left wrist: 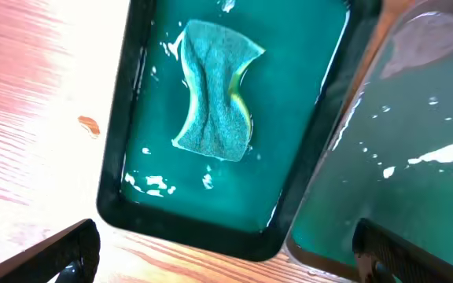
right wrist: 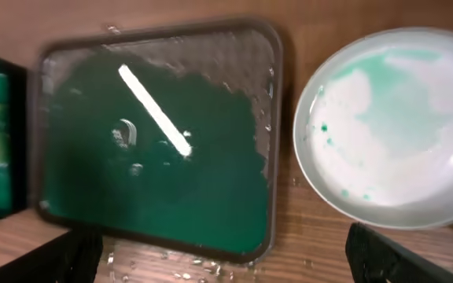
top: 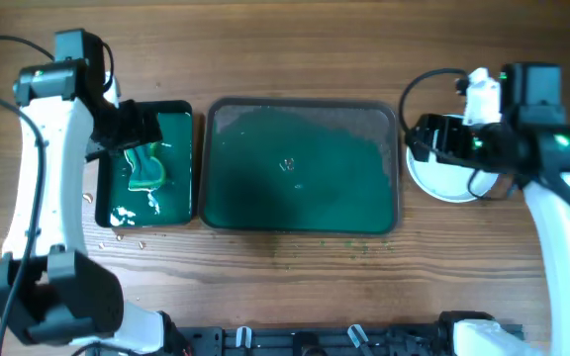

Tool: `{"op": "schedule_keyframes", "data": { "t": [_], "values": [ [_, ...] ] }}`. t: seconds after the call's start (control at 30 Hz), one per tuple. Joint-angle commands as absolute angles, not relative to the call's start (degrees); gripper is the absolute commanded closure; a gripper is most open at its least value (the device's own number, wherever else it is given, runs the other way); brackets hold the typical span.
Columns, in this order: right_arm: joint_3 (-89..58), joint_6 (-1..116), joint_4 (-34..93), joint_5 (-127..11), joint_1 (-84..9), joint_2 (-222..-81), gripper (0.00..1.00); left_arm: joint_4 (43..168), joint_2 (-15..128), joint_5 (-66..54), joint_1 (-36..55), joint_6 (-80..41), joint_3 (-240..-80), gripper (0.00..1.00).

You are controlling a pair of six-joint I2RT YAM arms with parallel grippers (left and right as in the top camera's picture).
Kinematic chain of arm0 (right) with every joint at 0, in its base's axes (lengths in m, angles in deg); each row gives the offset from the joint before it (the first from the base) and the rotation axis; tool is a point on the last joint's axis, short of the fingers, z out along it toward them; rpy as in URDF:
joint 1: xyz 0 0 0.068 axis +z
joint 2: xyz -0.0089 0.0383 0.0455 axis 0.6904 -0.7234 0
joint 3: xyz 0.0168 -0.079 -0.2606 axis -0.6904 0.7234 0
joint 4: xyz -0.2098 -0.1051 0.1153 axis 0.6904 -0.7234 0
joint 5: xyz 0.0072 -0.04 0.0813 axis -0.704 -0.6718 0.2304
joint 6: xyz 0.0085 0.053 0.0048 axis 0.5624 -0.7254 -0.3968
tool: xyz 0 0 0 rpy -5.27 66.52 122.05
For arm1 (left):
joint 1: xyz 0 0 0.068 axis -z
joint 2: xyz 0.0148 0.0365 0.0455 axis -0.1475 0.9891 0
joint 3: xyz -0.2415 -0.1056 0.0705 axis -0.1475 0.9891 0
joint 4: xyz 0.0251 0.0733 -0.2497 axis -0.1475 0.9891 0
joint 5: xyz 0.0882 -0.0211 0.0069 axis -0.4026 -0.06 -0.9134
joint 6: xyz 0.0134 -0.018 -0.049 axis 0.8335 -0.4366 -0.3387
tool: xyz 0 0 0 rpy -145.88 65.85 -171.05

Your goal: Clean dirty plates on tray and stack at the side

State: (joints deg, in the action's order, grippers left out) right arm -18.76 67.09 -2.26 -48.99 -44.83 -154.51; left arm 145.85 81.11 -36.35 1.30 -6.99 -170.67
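Observation:
The large dark green tray (top: 301, 103) lies mid-table with a film of water and no plates on it. It also shows in the right wrist view (right wrist: 156, 157) and at the right of the left wrist view (left wrist: 415, 118). A white plate (top: 445, 184) with green-teal smears rests on the wood right of the tray, partly under my right gripper (top: 429, 138). The right wrist view shows the plate's (right wrist: 392, 126) smeared face. I cannot tell if other plates lie beneath it. My right gripper (right wrist: 226, 259) is open and empty. My left gripper (top: 132, 129) hovers over the small bin, open and empty (left wrist: 226, 263).
A smaller black-rimmed bin (top: 171, 213) left of the tray holds teal water and a green sponge (top: 148, 168), which the left wrist view shows lying flat (left wrist: 215, 86). Small crumbs and drops lie on the wood by the bin's front (top: 117, 235).

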Motion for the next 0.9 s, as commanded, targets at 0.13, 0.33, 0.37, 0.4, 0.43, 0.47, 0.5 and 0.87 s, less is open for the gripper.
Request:
{"op": "schedule_keyframes", "data": {
  "t": [0.13, 0.33, 0.37, 0.4, 0.43, 0.47, 0.5, 0.87],
  "values": [
    [-22.50, 57.17, -6.31, -45.97, -44.63, -135.39, 0.00, 146.00, 80.89, -35.45, 1.28, -7.91, -171.17, 0.00],
    [-22.50, 50.63, -5.80, -50.41, -44.63, -128.29, 0.00, 146.00, 80.89, -35.45, 1.28, -7.91, -171.17, 0.00],
    [-22.50, 50.65, -5.85, -53.07, -44.63, -128.09, 0.00, 146.00, 80.89, -35.45, 1.28, -7.91, -171.17, 0.00],
    [-22.19, 50.70, -5.83, -55.50, -44.63, -128.11, 0.00, 146.00, 80.89, -35.45, 1.28, -7.91, -171.17, 0.00],
    [-21.62, 50.63, -5.63, -57.18, -44.63, -128.18, 0.00, 146.00, 80.89, -35.43, 1.28, -7.91, -171.17, 0.00],
    [-20.22, 50.70, -4.03, -58.86, -44.61, -128.13, 0.00, 146.00, 80.89, -35.43, 1.28, -7.91, -171.17, 0.00],
    [-18.41, 50.85, -1.39, -60.05, -44.55, -127.26, 0.00, 146.00, 80.89, -35.45, 1.28, -7.91, -171.17, 0.00],
    [36.30, 56.29, 50.98, -57.60, -43.87, -95.11, 0.00, 146.00, 80.89, -35.45, 1.28, -7.91, -171.17, 0.00]
  ]
}}
